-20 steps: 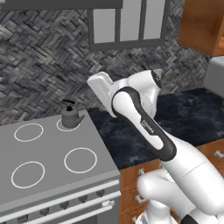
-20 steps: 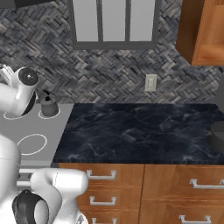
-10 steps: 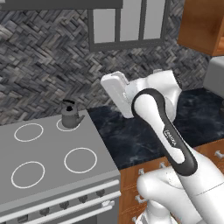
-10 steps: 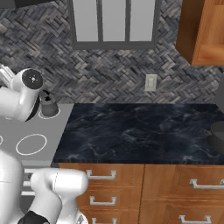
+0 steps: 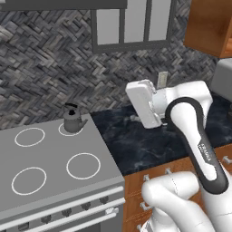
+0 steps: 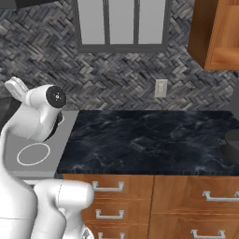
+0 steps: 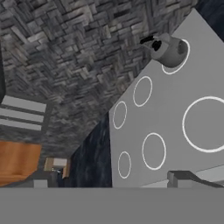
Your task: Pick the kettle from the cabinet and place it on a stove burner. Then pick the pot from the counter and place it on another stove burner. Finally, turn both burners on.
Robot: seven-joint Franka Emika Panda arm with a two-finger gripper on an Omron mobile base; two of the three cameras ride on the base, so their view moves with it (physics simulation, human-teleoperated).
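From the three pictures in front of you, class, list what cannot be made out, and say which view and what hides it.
- Wide dark grey pot: right base view, cut off by the right edge; right side unseen.
- Small dark grey kettle: left base view, too small to tell whether it sits centred on its burner ring.
- Grey stove: right base view, mostly hidden behind the white arm.
- Stove knobs: left base view, too small to read their settings.

One kettle [image 5: 72,120] on the stove [image 5: 50,181], four burner rings in the left base view, one pot [image 6: 232,145] at the tabletop's [image 6: 149,140] far edge, one wall outlet [image 6: 161,87], one wooden cabinet [image 6: 215,32], one three-pane window [image 6: 121,23].
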